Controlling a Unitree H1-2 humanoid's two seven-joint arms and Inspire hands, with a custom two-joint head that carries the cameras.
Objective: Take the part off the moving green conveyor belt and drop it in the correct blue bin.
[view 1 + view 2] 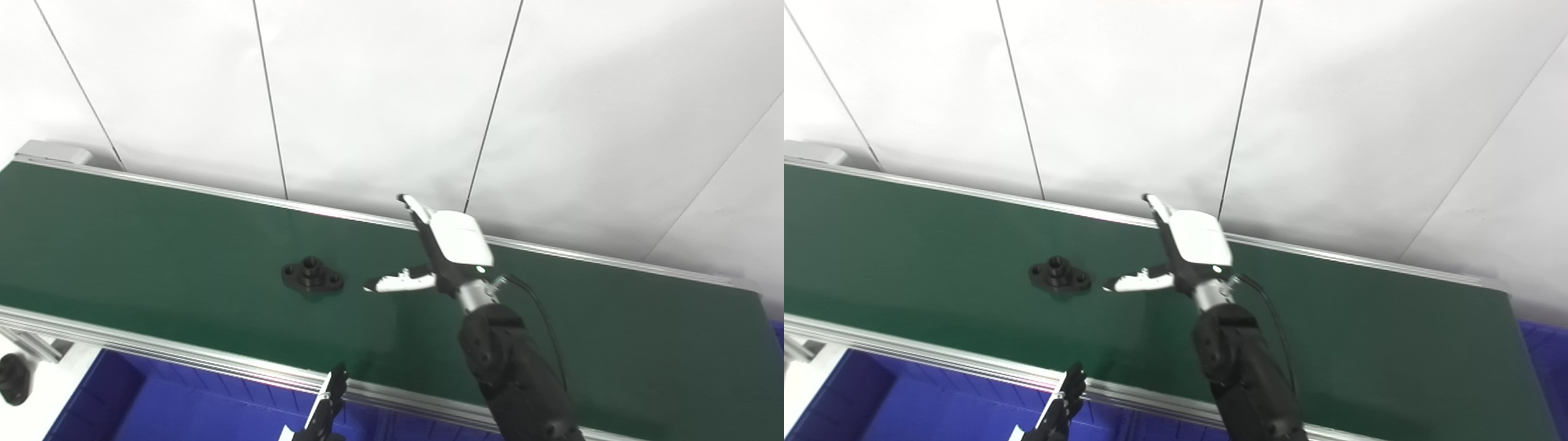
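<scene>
A black flanged part (312, 275) with a raised hub lies flat on the green conveyor belt (122, 245), left of centre. My right hand (441, 248) hovers over the belt just right of the part, open, its thumb (398, 281) pointing toward the part with a small gap between them. Only the fingertips of my left hand (324, 407) show at the bottom edge, over the blue bin (184, 404); how they stand is not visible. In the right eye view the part (1059, 277) and right hand (1185, 245) appear the same way.
The belt has aluminium rails (184, 355) along its near and far sides. A white panelled wall (367, 92) rises behind it. Another blue bin corner (1543, 349) shows at the right. A black wheel-like object (13, 376) sits at the far lower left.
</scene>
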